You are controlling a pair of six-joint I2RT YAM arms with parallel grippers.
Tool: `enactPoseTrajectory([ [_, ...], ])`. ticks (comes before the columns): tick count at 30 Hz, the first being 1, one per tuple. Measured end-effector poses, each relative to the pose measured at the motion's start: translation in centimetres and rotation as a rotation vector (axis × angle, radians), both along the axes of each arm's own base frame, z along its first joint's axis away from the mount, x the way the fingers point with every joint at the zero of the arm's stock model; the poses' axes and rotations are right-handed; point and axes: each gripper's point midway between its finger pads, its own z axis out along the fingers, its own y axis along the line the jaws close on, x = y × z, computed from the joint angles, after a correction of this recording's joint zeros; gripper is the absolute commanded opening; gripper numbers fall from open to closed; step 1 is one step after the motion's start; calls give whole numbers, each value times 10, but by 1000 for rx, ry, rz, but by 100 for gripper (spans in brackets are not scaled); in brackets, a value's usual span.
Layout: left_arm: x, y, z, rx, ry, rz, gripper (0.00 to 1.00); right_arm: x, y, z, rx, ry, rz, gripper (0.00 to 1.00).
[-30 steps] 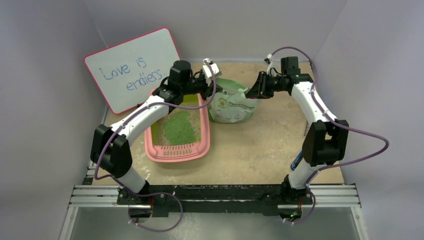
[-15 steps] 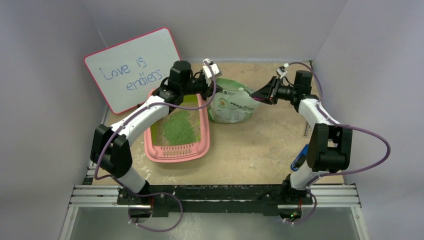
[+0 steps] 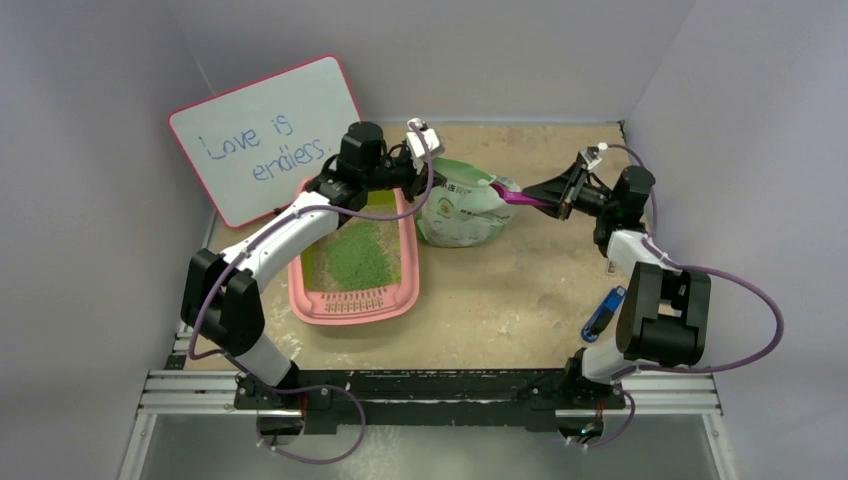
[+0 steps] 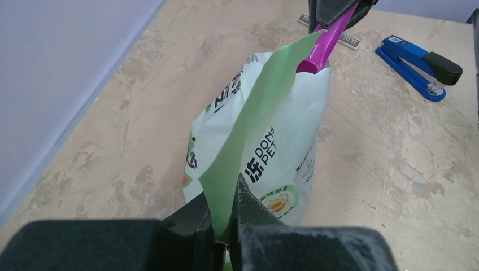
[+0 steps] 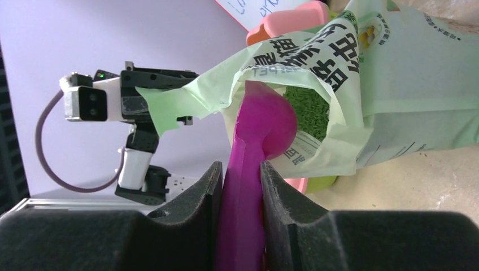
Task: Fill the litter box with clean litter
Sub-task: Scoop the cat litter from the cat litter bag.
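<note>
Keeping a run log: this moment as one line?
left gripper: shut on bag rim | right gripper: shut on scoop, bowl at bag mouth | litter box: green litter covers part of floor

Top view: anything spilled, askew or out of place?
No green granules show outside the litter box. The clean litter lies as one patch in its middle, with paler floor around it, not spread out. A blue stapler lies on the right side of the table, unrelated to litter work.
</note>
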Motion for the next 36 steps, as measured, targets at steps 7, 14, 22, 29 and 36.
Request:
enactPoseTrajectory([
  [7,0,0,0,0,0,-1,0,-3,-17,10,86,-12,-59,0],
  [14,0,0,0,-1,-1,-1,0,-3,-28,-3,230,125,-58,0],
  [22,-2,-1,0,-1,5,-11,0,-16,-37,15,168,26,-76,0],
  [29,-3,-2,0,-2,2,-12,0,-19,-50,28,18,-23,-163,0],
  [36,-3,-2,-1,1,5,-12,0,-22,-54,20,-2,45,-192,0],
])
